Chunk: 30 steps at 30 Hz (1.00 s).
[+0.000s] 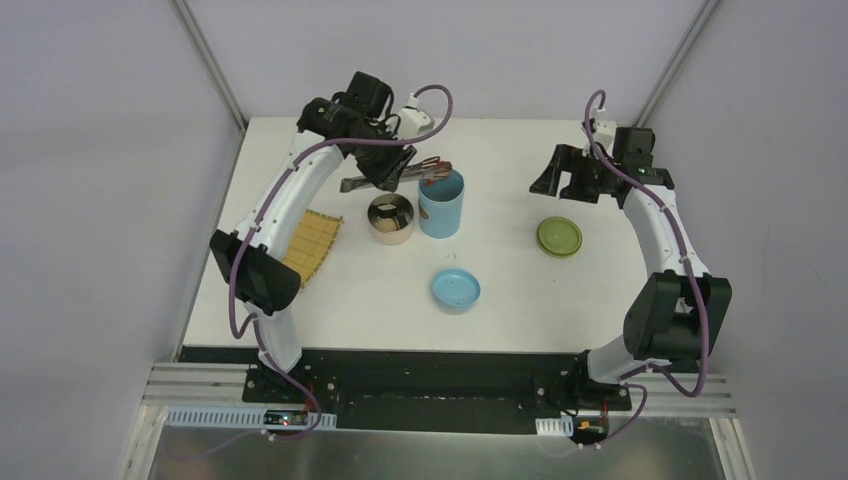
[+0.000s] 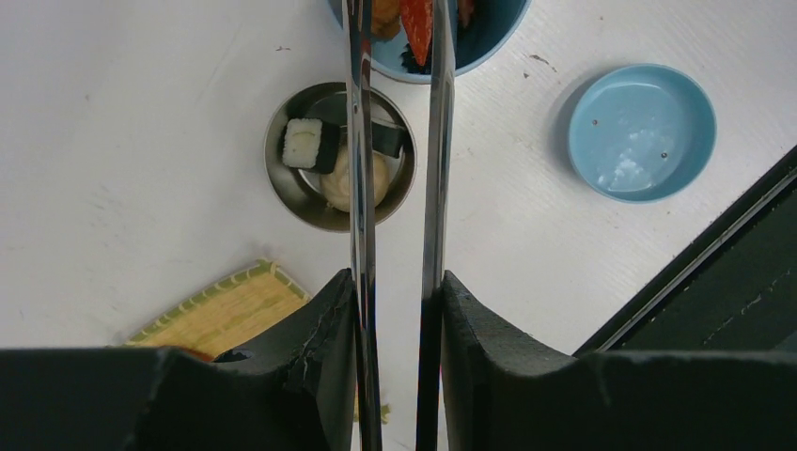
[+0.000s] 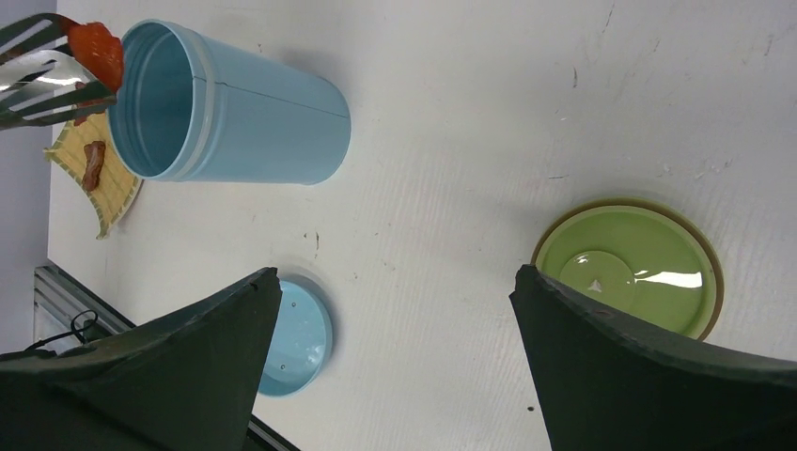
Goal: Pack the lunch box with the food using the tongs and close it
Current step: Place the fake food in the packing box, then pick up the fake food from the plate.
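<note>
My left gripper [image 2: 397,282] is shut on the silver tongs [image 2: 360,188], one arm against each finger. The tong tips pinch an orange-red shrimp [image 3: 97,49] just over the open mouth of the light-blue cylinder [image 1: 441,205], which holds more food. Beside it, the steel bowl [image 2: 282,178] contains a white-and-dark sushi block [image 2: 310,144] and a pale piece. A brown food bit [image 3: 93,164] lies on the bamboo mat [image 1: 312,245]. The blue lid [image 1: 456,290] and the green lid [image 1: 559,236] lie apart on the table. My right gripper [image 3: 397,274] hangs open and empty above the table.
The mat lies at the table's left side, near the left arm's elbow. The blue lid sits in front of the cylinder, towards the dark near edge [image 2: 714,272]. The green lid rests right of centre, under my right arm.
</note>
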Motion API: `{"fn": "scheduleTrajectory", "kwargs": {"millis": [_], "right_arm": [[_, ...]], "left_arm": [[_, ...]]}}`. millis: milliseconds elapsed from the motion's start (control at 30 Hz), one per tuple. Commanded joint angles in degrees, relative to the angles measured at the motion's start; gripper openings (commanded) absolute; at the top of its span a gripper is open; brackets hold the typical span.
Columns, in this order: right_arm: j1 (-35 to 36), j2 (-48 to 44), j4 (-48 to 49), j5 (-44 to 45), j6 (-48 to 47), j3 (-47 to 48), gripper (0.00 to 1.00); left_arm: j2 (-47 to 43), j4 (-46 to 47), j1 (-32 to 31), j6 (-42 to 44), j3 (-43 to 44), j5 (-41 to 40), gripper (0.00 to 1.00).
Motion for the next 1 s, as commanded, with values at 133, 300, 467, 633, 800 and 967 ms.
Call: {"fn": "scheduleTrajectory", "kwargs": {"millis": [133,300,467,633,800,967], "right_arm": [[-1.37,-2.12,1.15,-1.31,-1.75,0.26,0.98],[-1.65,-2.02,1.83,-1.88,-1.08,-0.33,0.98],[-1.66,-2.12,1.96,-2.24,-1.04,-0.37,0.98],[-1.66,-2.4,2.32,-2.5,-1.05,-0.53,0.98],[-1.66,-2.32,2.71,-2.96,-0.67,-0.89,0.98],[-1.66,-2.25,3.3,-3.23,-0.28,-1.05,0.98]], "left_arm": [[1.84,-1.6,-2.49,0.19,4.18,-1.81,0.41],[1.38,-2.63,-2.61,-0.75,4.14,-1.48,0.52],[-0.62,-2.6,-2.23,-2.22,4.51,-1.07,0.54],[-5.05,-1.95,-0.22,-3.37,3.88,-0.98,0.52],[-10.7,-1.5,3.59,-4.79,-0.34,-2.51,0.52],[-15.59,-1.31,10.45,-6.88,-5.73,-5.92,0.52]]}}
